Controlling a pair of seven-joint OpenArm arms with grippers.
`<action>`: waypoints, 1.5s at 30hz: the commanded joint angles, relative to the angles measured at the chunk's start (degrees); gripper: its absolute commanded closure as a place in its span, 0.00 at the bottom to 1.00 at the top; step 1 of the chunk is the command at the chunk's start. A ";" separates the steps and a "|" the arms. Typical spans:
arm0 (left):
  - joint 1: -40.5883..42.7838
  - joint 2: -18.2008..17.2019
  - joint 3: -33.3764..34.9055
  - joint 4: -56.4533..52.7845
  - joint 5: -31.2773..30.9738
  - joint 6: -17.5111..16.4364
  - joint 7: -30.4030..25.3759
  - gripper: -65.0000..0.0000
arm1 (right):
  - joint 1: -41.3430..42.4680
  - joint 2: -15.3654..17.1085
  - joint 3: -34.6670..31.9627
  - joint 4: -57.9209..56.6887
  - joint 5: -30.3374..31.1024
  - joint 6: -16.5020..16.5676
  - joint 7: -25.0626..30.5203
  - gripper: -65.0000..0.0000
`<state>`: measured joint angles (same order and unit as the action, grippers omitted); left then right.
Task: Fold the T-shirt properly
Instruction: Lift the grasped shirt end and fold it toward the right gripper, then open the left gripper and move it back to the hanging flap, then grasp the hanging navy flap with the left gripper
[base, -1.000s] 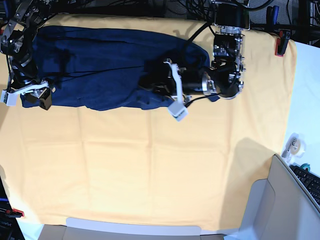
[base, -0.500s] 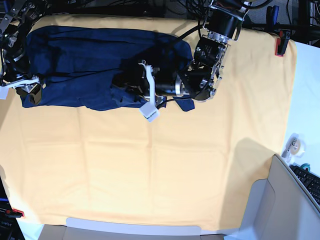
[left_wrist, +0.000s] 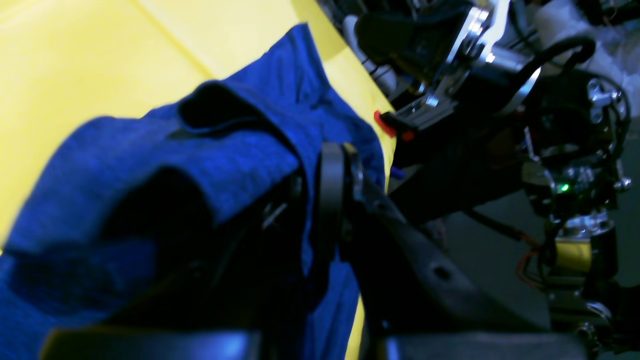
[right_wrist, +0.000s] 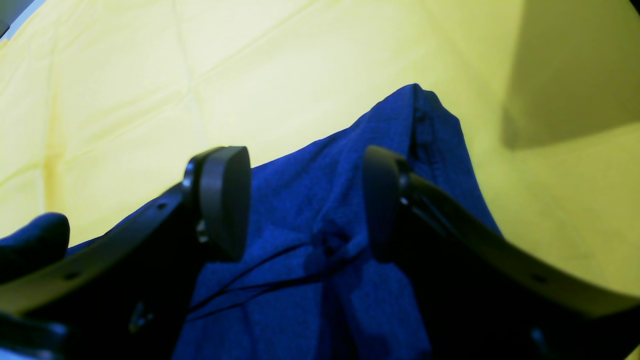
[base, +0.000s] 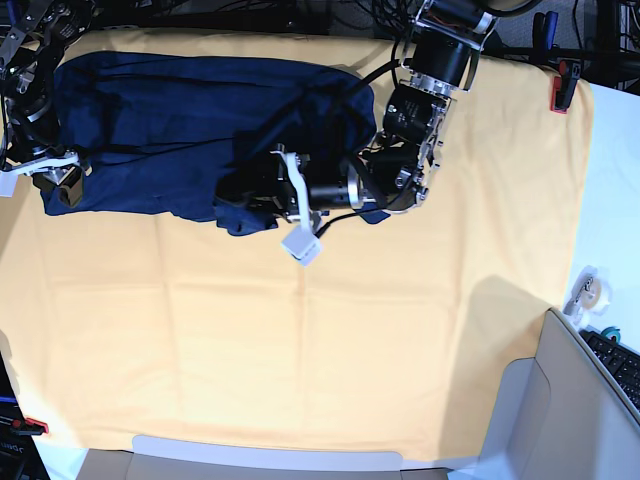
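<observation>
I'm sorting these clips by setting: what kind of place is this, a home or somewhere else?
Most likely a robotics lab or workshop bench, not a home. A yellow-orange table cloth is clamped over the work surface, cables tangle along the far edge, and a keyboard sits at the side.

We find no legible text, label, brand, number or sign in any view. The T-shirt (base: 190, 110) is plain, and the yellow-orange cloth (base: 300, 350) over the counter bears no marking.
</observation>
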<state>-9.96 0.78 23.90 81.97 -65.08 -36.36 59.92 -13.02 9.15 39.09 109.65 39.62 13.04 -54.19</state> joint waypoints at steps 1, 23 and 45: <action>-0.81 1.03 1.46 0.71 -1.51 -0.34 -1.15 1.00 | 0.22 0.57 0.16 0.90 0.69 0.28 1.32 0.46; 1.03 -5.39 -12.87 8.09 -1.95 0.45 5.00 0.60 | 0.05 0.39 -0.10 0.64 0.60 0.28 1.32 0.46; 4.02 -7.68 -33.97 -4.48 -1.43 9.15 12.21 0.60 | 0.58 0.39 -0.19 -2.26 0.96 0.28 1.40 0.46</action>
<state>-5.78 -6.57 -10.02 76.71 -65.34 -26.98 71.57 -12.69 8.67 38.70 106.32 39.81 13.06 -54.17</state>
